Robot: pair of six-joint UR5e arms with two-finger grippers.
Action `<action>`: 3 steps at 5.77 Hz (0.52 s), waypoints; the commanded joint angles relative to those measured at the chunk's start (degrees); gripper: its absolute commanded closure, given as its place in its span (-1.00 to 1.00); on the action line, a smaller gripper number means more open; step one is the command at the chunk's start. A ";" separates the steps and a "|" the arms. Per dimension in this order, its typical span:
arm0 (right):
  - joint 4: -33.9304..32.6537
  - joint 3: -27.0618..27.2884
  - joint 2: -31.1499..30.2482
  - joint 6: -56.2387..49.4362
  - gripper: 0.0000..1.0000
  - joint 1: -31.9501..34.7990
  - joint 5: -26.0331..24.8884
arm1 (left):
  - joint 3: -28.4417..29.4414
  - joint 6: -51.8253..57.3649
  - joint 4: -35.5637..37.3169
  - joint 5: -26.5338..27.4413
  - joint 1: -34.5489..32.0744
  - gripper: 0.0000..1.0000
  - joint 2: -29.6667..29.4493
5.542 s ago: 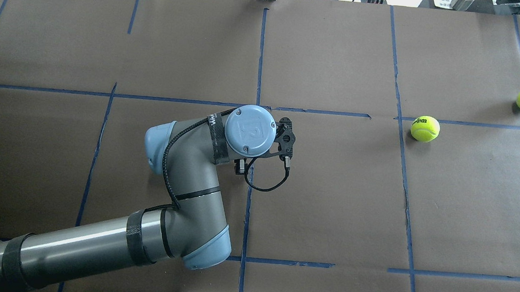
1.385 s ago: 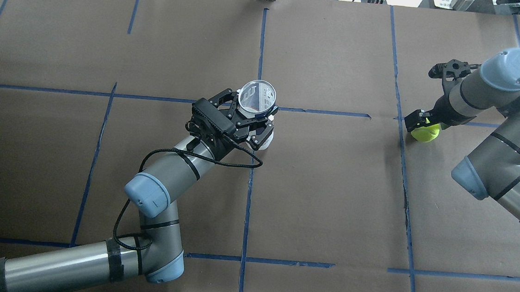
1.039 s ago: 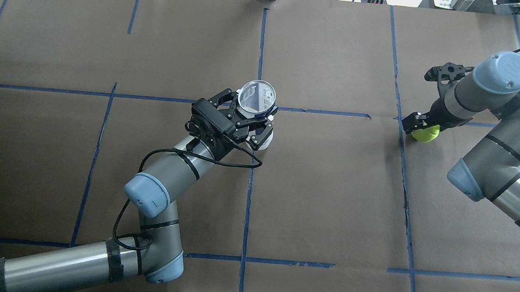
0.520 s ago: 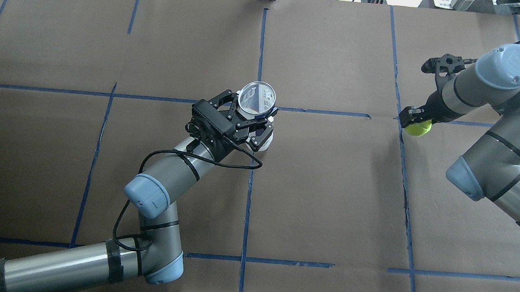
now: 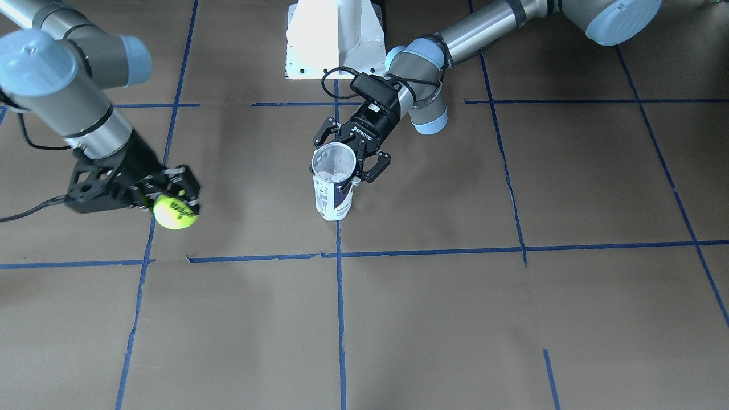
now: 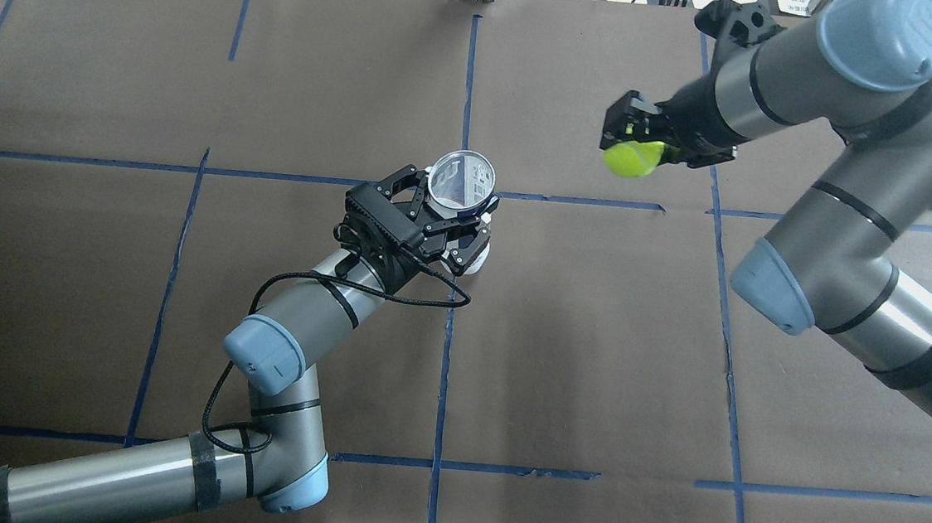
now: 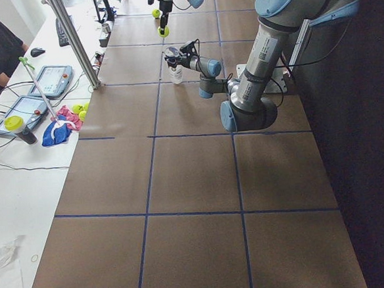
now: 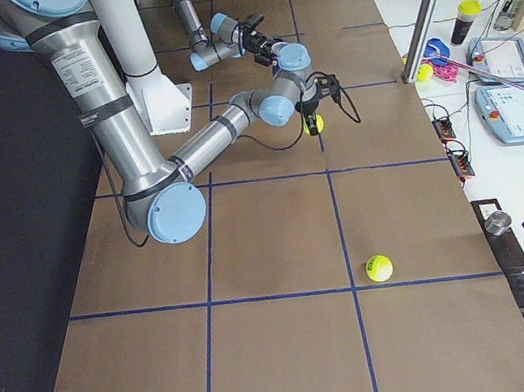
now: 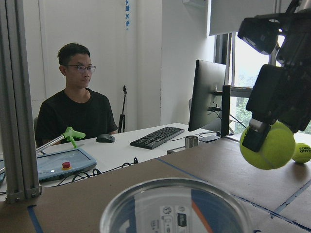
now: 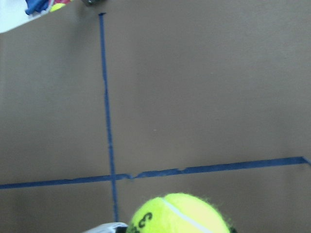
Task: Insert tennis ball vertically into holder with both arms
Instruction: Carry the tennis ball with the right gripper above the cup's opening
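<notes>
Right tool [image 6: 635, 144] aloft, tight on tennis ball [image 6: 632, 160]; left tool [image 6: 446, 220] tight around upright holder [image 5: 334, 199].

I see the table [image 6: 592, 346] lit bright and even from above, with only soft, faint shadows on it. In the front view the right arm [image 5: 85, 122] and the ball [image 5: 174, 212] look a bit smeared. In the left wrist view the window [image 9: 248, 73] on the right glows white, and the holder [image 9: 175, 208] rim, very near, is fuzzy, while the ball is sharper. The right wrist view is dull and a little soft. In both side views the floor [image 7: 373, 184] beside the table is almost black.
</notes>
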 commanded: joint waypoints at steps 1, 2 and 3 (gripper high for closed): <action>-3.55 0.25 9.61 12.94 0.79 -2.01 -0.20 | 0.00 0.00 0.02 0.00 0.09 -0.40 0.16; -6.54 0.16 12.80 14.73 0.71 -4.37 -1.95 | 0.00 0.00 0.02 0.00 0.09 -0.44 0.16; -6.75 -0.02 13.26 15.97 0.71 -7.96 -6.92 | 0.00 0.00 0.02 0.00 0.09 -0.45 0.42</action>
